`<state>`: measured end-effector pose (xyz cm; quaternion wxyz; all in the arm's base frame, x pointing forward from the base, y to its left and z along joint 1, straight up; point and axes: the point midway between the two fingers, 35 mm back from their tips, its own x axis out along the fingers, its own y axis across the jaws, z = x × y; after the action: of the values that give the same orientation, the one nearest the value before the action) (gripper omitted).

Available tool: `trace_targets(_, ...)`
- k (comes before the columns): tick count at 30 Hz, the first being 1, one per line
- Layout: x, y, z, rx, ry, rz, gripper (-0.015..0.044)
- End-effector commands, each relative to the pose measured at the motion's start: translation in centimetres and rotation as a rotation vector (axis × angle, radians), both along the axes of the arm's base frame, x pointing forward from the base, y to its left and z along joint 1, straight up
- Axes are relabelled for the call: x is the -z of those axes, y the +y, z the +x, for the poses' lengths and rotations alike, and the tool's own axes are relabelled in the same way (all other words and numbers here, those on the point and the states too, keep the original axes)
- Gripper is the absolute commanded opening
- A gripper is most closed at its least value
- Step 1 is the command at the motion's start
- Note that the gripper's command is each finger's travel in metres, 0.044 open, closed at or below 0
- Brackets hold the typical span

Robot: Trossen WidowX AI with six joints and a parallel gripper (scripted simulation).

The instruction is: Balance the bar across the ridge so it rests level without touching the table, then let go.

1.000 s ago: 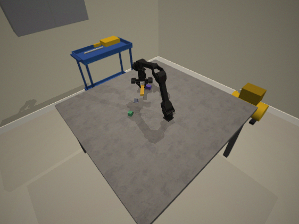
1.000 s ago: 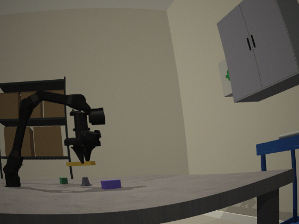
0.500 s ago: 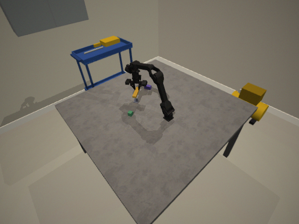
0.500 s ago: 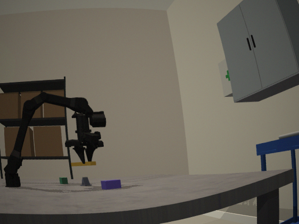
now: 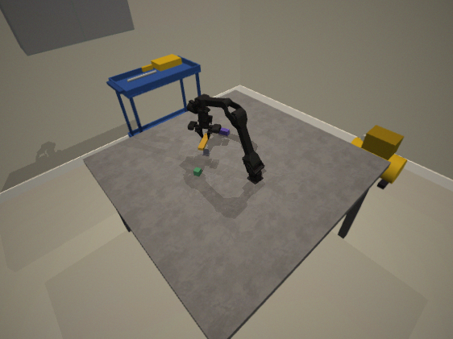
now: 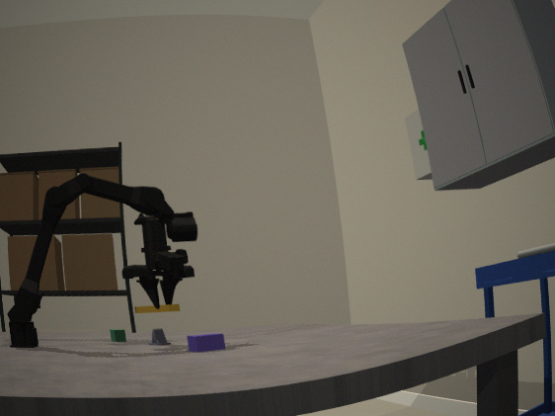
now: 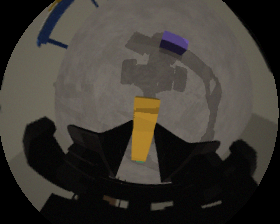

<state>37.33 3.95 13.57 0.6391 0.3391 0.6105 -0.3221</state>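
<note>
Yellow flat bar (image 6: 157,308), a thin rectangular slab, hangs level in the air, pinched toward one end by the black parallel-jaw hand (image 6: 162,301) of the robot arm (image 6: 46,218), clear of the grey mottled worktop (image 6: 306,352). Seen from the side, the bar sits directly above the small grey wedge-shaped ridge (image 6: 159,337), with open space between the two.

Nearest the camera in the overhead view is the long bare stretch of worktop (image 5: 226,234) running to its near corner. Farther in, toward the middle, a small green cube (image 5: 197,171) rests on the surface, with the arm's base (image 5: 255,175) off to its right. Beyond the cube stands the ridge (image 5: 206,152), and just past it the bar (image 5: 203,142) slants away toward the far edge, its far end under the hand (image 5: 206,131). A purple rectangular block (image 5: 224,131) lies just beside the hand, closer to the far corner.

From the wrist camera, the bar (image 7: 144,128) runs straight out from between the dark fingers, its far tip overlapping the arm's shadow on the surface, with the purple block (image 7: 174,42) beyond it.

Behind the worktop's far-left edge stands a blue metal trolley (image 5: 155,82) carrying a yellow box (image 5: 166,61). A yellow machine (image 5: 383,147) sits off the right corner.
</note>
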Motion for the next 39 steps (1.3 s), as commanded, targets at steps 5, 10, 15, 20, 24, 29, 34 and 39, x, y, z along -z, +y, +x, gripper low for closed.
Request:
trace_targets(5,1.8,-0.1,-0.2,0.007,0.015,0.001,0.0000)
trace_targets(10,2.6,-0.1,-0.2,0.008,0.015,0.001,0.0000)
trace_targets(15,3.4,-0.2,-0.3,0.008,0.015,0.001,0.0000)
trace_targets(20,3.5,-0.2,-0.3,0.008,0.015,0.001,0.0000)
trace_targets(24,3.5,-0.2,-0.4,0.008,0.015,0.001,0.0000)
trace_targets(29,3.3,-0.2,-0.4,0.008,0.015,0.001,0.0000)
trace_targets(34,3.3,-0.2,-0.4,0.008,0.015,0.001,0.0000)
trace_targets(39,3.4,-0.2,-0.4,0.008,0.015,0.001,0.0000)
